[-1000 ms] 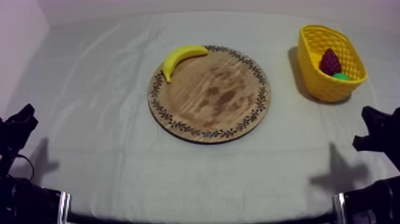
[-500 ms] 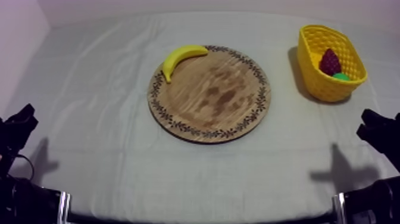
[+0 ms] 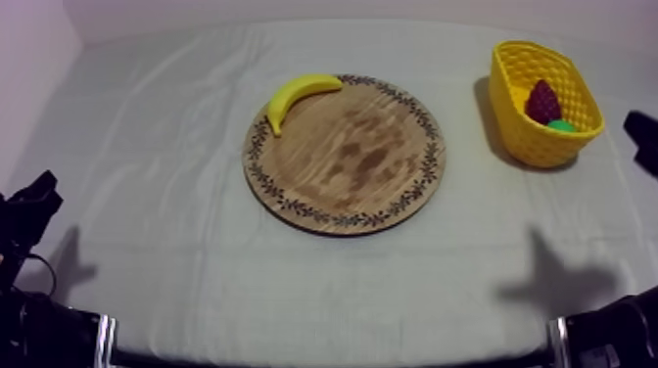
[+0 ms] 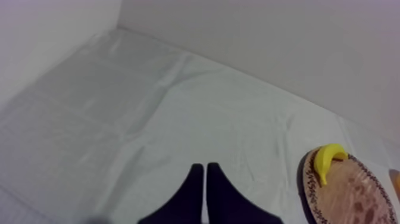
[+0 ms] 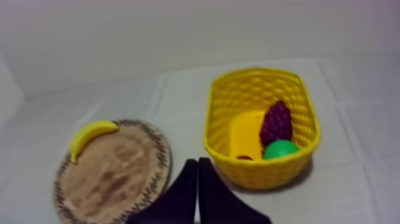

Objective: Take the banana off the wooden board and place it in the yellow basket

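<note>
The yellow banana [image 3: 302, 92] lies across the upper left rim of the round wooden board [image 3: 352, 166] at the table's middle. The yellow basket [image 3: 524, 142] stands at the far right with a bunch of grapes [image 3: 541, 101] and a green fruit [image 3: 561, 125] inside. My right gripper [image 3: 641, 135] hangs at the right edge, just beside the basket. Its wrist view shows the fingers together as a narrow wedge [image 5: 197, 164], in front of the basket [image 5: 262, 173] and beside the board [image 5: 113, 176] with the banana [image 5: 89, 134]. My left gripper [image 3: 39, 191] rests low at the left, shut [image 4: 205, 173], far from the banana [image 4: 326, 161].
The basket also holds a yellow object [image 5: 246, 134] beside the grapes [image 5: 277, 122] and green fruit [image 5: 281, 149]. Bare cloth surrounds the board. A wall runs along the table's far edge and left side.
My right arm has lifted from low at the right edge up to the level of the basket, and its shadow on the cloth has shifted. The left arm and the fruit stay still.
</note>
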